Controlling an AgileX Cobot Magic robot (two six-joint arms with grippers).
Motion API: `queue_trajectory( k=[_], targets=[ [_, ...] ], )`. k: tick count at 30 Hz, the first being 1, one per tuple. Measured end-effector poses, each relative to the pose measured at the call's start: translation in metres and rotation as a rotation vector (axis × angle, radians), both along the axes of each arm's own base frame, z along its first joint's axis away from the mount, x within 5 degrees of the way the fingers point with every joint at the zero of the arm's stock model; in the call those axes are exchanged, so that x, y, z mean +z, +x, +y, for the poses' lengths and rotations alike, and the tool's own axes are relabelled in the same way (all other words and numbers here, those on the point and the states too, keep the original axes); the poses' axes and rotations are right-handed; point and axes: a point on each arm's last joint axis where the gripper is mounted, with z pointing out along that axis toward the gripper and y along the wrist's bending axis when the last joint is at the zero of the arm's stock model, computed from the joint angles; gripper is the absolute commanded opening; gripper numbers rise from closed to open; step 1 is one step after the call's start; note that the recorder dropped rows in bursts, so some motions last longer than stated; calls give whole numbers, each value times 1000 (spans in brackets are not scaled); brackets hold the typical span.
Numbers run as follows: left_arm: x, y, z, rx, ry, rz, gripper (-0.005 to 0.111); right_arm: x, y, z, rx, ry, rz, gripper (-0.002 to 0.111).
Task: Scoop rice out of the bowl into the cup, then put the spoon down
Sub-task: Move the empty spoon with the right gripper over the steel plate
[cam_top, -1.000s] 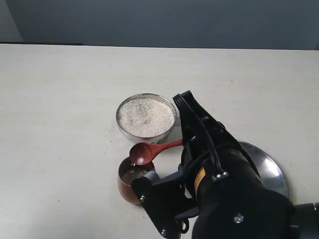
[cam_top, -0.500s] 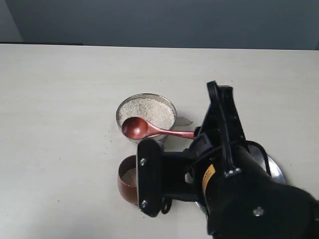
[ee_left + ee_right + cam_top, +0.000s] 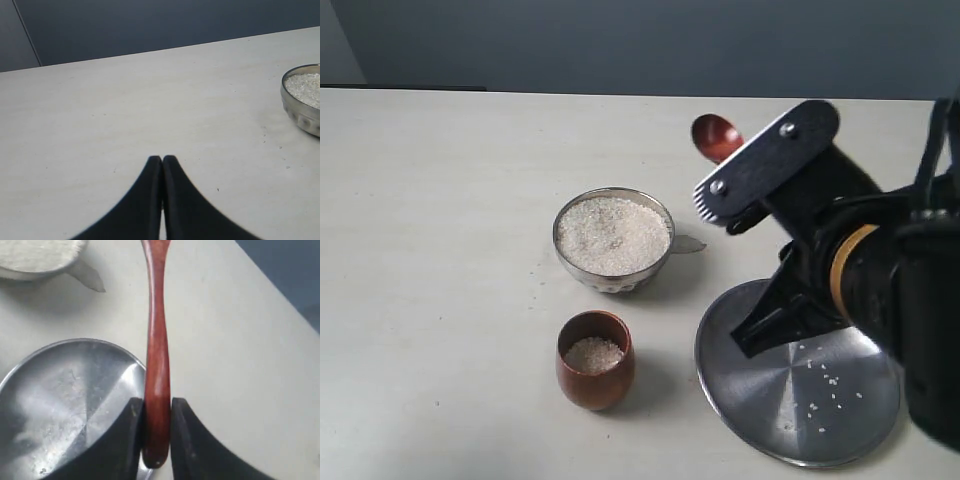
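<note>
Right wrist view: spoon (image 3: 156,350) handle end clamped within right hand (image 3: 156,409).

Flat steel plate (image 3: 760,395) on pale table (image 3: 440,250), rt side; dark wall (image 3: 620,40) bkgd.

Cropped spoon (image 3: 156,340) handle in right wrist view, cropped bowl (image 3: 300,106) in left

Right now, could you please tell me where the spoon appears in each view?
Exterior: the spoon shows only its head, right of centre near the top, beyond the bowl.
Left wrist: not in it.
Right wrist: its handle is clamped in the right claw, over the plate rim.
Shared landmark: the bowl, in all three views.
</note>
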Motion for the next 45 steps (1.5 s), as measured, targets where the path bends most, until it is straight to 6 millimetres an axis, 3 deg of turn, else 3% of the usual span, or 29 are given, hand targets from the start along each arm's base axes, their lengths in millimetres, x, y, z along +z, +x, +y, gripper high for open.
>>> queue_trajectory(
  k=[6, 14, 24, 31, 45],
  targets=[
    [0, 0, 0, 0, 0, 0, 1, -6, 19, -19, -178, 123, 115, -1],
    [0, 0, 0, 0, 0, 0, 1, -16, 23, -19, -166, 232, 305, -1],
    [0, 0, 0, 0, 0, 0, 1, -81, 4, -32, -173, 218, 442, -1],
    [0, 0, 0, 0, 0, 0, 1, -109, -8, -44, -186, 265, 467, -1],
    [0, 0, 0, 0, 0, 0, 1, -117, -10, -50, -175, 273, 441, -1]
  ],
)
